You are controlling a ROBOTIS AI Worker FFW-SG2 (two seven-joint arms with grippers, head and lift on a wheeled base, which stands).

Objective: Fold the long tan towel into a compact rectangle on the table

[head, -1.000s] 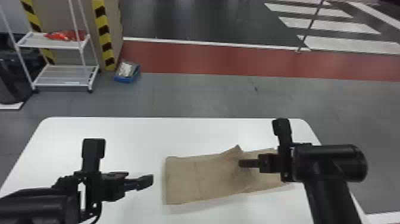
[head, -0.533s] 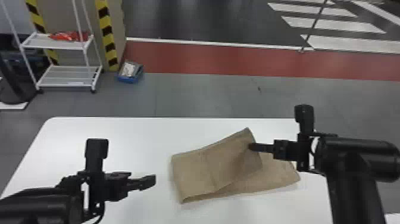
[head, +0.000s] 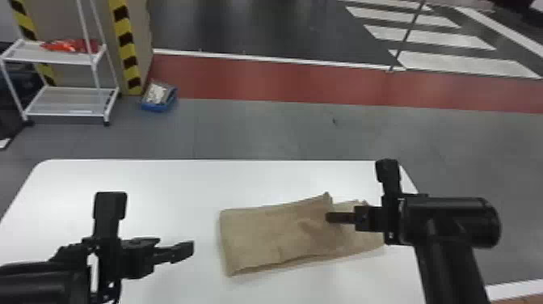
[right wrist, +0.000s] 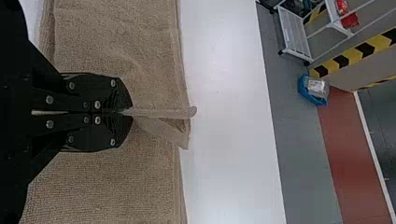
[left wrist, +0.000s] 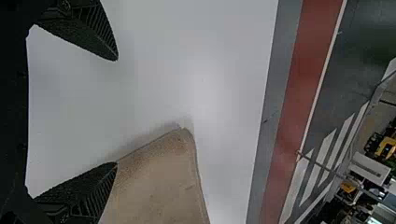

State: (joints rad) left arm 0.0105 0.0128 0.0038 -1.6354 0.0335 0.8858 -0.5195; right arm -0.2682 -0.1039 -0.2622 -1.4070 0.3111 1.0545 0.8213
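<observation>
A fold of the tan towel (head: pixel 262 236) is pinched in the closed jaws of the right gripper (head: pixel 332 218), with cloth spread beneath them on the table (head: pixel 173 182). The left gripper (head: pixel 184 250) is held with jaws wide apart, the towel's other end seemingly just beyond one.

A workshop or industrial hall: 2 black-and-yellow hazard strips (head: pixel 128 50), wheeled rack (head: pixel 70 101), red floor band (head: pixel 258 83).

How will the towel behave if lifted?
Likely floppy: the towel already bends into folds and puckers by the right gripper. Probably not slippery, since its weave looks coarse. It should sag around the grip rather than lift flat, as only one edge is pinched.
</observation>
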